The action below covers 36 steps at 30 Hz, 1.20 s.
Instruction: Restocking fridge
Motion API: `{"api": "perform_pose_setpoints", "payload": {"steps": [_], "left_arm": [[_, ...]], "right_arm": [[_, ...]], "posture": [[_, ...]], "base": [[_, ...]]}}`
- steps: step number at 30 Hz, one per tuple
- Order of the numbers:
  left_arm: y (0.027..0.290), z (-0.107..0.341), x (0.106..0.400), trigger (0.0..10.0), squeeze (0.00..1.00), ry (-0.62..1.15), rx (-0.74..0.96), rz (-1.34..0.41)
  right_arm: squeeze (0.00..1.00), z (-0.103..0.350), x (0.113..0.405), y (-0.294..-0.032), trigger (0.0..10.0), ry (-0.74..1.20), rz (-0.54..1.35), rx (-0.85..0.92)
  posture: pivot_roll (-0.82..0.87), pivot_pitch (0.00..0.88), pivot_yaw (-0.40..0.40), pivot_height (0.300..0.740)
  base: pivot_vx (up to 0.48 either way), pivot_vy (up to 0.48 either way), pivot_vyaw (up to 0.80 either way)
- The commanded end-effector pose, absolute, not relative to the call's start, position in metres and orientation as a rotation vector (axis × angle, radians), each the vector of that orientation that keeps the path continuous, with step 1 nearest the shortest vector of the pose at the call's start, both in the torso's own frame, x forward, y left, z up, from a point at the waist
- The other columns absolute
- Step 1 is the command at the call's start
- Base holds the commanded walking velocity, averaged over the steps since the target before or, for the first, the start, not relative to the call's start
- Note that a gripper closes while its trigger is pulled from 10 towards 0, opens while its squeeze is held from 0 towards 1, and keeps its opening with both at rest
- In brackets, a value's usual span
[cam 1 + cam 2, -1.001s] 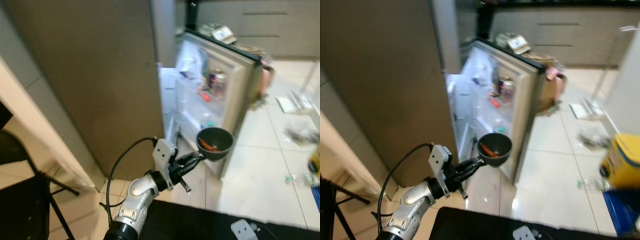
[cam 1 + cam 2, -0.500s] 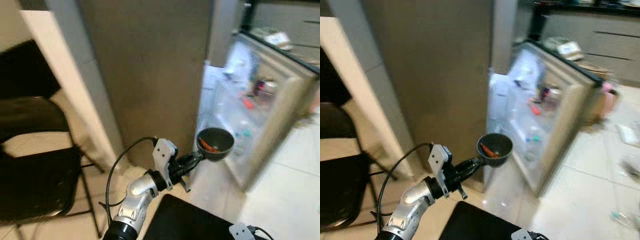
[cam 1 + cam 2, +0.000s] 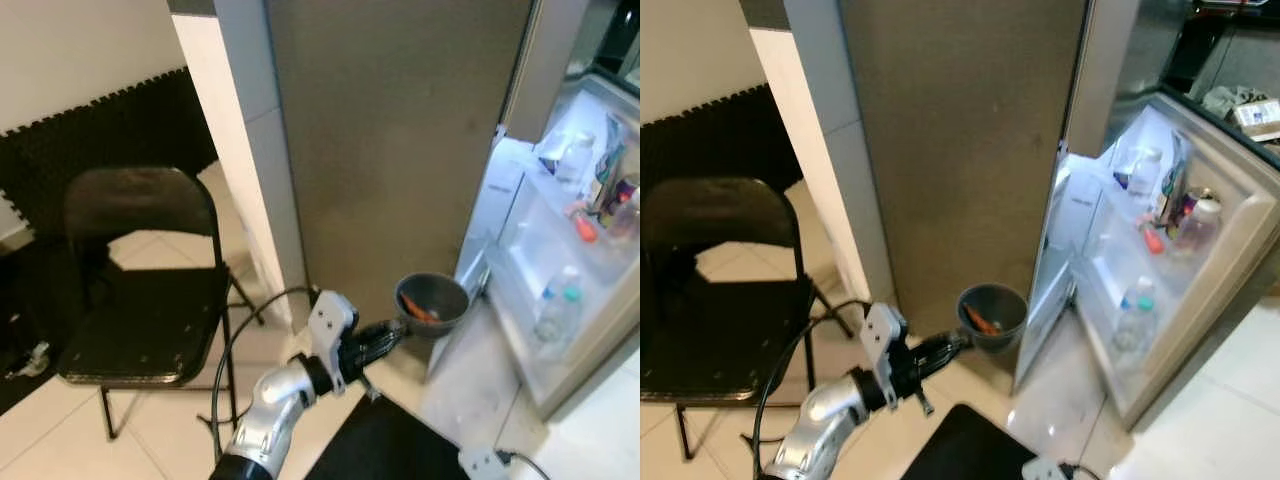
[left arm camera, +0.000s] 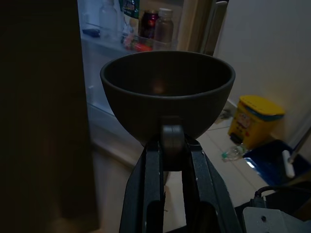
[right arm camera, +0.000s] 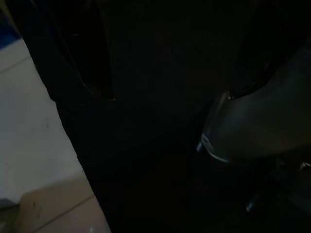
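My left gripper (image 3: 395, 326) is shut on the handle of a dark grey bowl (image 3: 432, 301), held out in front of me at about knee height. Something small and orange-red (image 3: 420, 312) lies inside the bowl. In the left wrist view the bowl (image 4: 167, 92) sits just beyond the two black fingers (image 4: 153, 179), which pinch its handle. To the right stands the fridge, its door (image 3: 1180, 300) swung open and its lit shelves holding bottles (image 3: 1135, 310) and cans. My right arm hangs idle in the dark.
A tall brown cabinet side (image 3: 390, 140) stands straight ahead, left of the fridge opening. A black folding chair (image 3: 140, 300) is on the left by a white wall edge. A yellow bin (image 4: 255, 119) stands on the tiled floor beyond the fridge.
The camera has swung left, so the fridge now sits at the right edge and the chair is fully in sight. The bowl stays gripped in the same pose.
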<state>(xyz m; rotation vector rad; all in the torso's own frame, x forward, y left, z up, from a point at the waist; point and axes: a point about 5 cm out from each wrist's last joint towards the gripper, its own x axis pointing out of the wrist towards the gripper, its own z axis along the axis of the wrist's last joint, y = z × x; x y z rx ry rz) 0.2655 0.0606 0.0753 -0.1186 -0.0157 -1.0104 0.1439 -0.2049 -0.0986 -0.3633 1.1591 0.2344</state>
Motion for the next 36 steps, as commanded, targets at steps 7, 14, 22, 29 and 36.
{"api": "perform_pose_setpoints", "payload": {"steps": [7, 14, 22, 29, 36], "left_arm": [[0.0626, 0.0702, 0.2648, 10.0, 0.00, 0.021, -0.132, -1.016], [0.0603, 0.0715, 0.2652, 10.0, 0.00, 0.020, -0.141, -1.022], [0.0601, 0.0720, 0.2657, 10.0, 0.00, 0.020, -0.141, -1.021], [0.0598, 0.0731, 0.2670, 10.0, 0.00, 0.014, -0.136, -1.010], [0.0596, 0.0733, 0.2676, 10.0, 0.00, 0.012, -0.139, -1.005]], "right_arm": [[0.00, -0.1000, 0.1408, -0.2039, 10.0, 1.175, 0.235, -0.360], [0.00, -0.1002, 0.1407, -0.2023, 10.0, 1.177, 0.250, -0.354], [0.00, -0.1002, 0.1409, -0.2012, 10.0, 1.177, 0.264, -0.346], [0.00, -0.1002, 0.1404, -0.2023, 10.0, 1.181, 0.269, -0.352], [0.00, -0.1004, 0.1395, -0.2033, 10.0, 1.185, 0.271, -0.355]], "posture": [[0.01, 0.000, 0.003, 0.740], [0.01, 0.000, 0.001, 0.740], [0.01, 0.000, -0.002, 0.740], [0.01, 0.000, -0.003, 0.740], [0.01, 0.000, -0.005, 0.740]], "base": [[0.000, -0.432, 0.00], [0.000, -0.434, 0.00], [0.000, -0.433, 0.80], [0.000, -0.223, 0.80], [0.000, 0.000, 0.80]]}}
